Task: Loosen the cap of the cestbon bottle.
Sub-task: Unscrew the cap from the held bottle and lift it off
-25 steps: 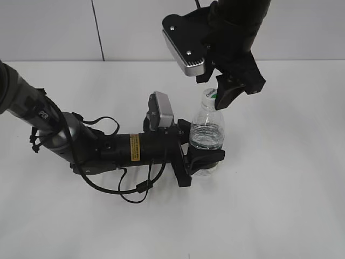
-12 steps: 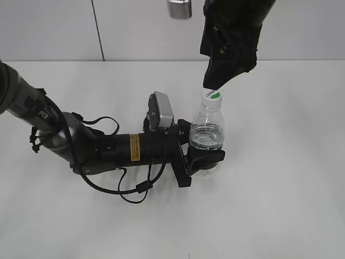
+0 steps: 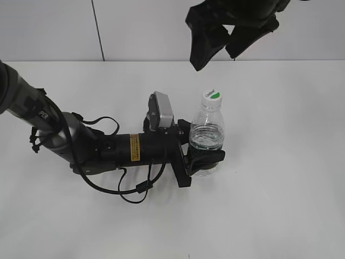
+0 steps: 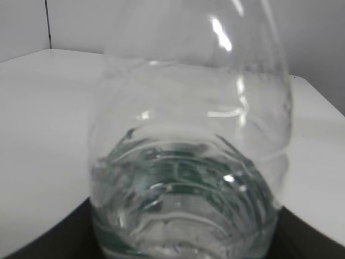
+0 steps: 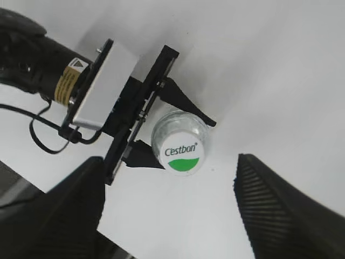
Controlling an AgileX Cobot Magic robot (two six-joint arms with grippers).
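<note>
cestbon bottle [image 3: 206, 141] stands upright on white surface [image 3: 280, 162], clamped low by left pincer [image 3: 202, 157], cap [image 3: 211, 97] on, right pincer [image 3: 226, 38] spread apart above, touching nothing.

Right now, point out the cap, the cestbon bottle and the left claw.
cap [image 5: 181, 152]: right wrist view, on its printed white top.
cestbon bottle [image 3: 207, 135]: exterior view, on the ribbed clear body above the claw.
left claw [image 3: 204, 157]: exterior view, between its black fingertips, which clasp the bottle's lower body.
</note>
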